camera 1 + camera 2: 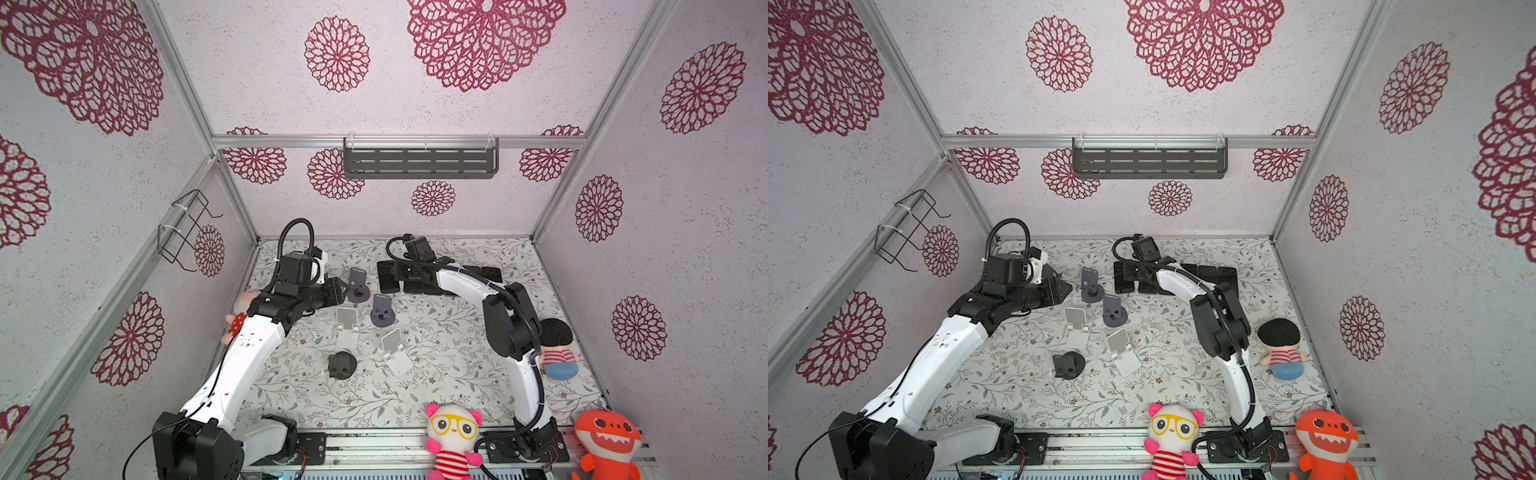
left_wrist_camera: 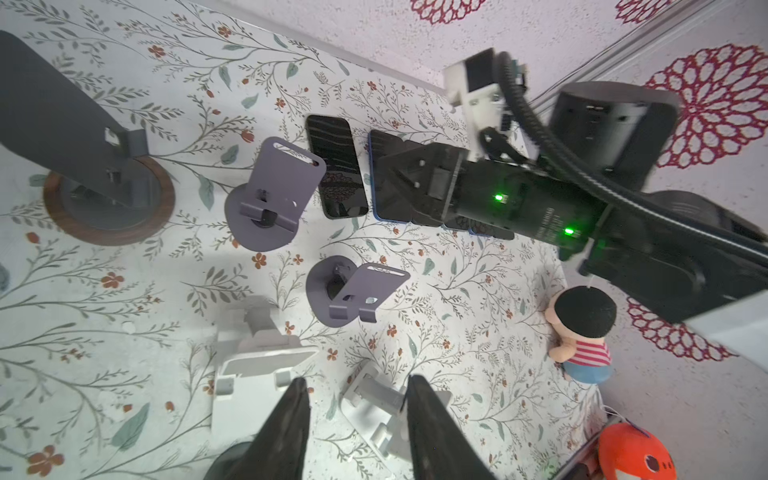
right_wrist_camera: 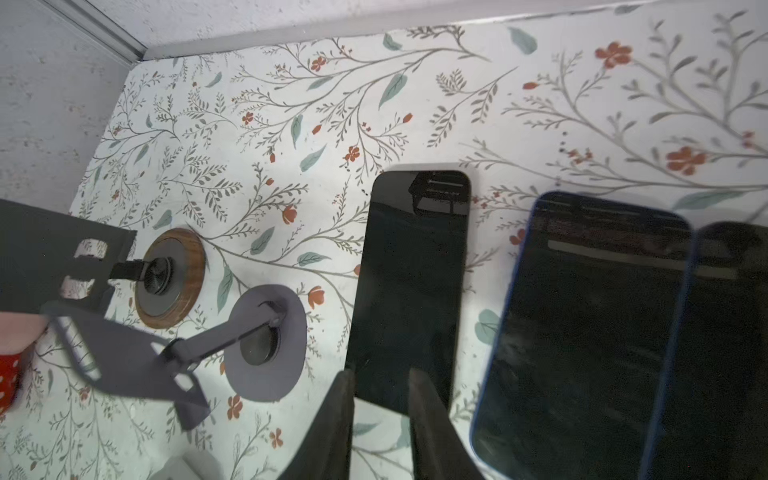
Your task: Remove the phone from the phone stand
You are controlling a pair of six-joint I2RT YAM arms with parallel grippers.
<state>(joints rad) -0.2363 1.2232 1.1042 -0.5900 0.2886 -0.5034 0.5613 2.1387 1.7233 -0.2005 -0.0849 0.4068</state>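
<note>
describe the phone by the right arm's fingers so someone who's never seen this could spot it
On the flowered table, a row of dark phones lies flat along its far edge. Take the phone at the end of that row next to a purple stand, by the right arm's fingers. It has a plain black edge and lies apart, while its neighbour has a blue rim.

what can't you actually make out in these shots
phone row: in both top views the right arm covers its middle
dark phone beside the blue-edged phone: right wrist view, cut off by the frame edge
pink plush: in a top view, mostly behind the left arm
whether the right gripper touches the black phone: right wrist view, its fingers overlap the phone's near end
</note>
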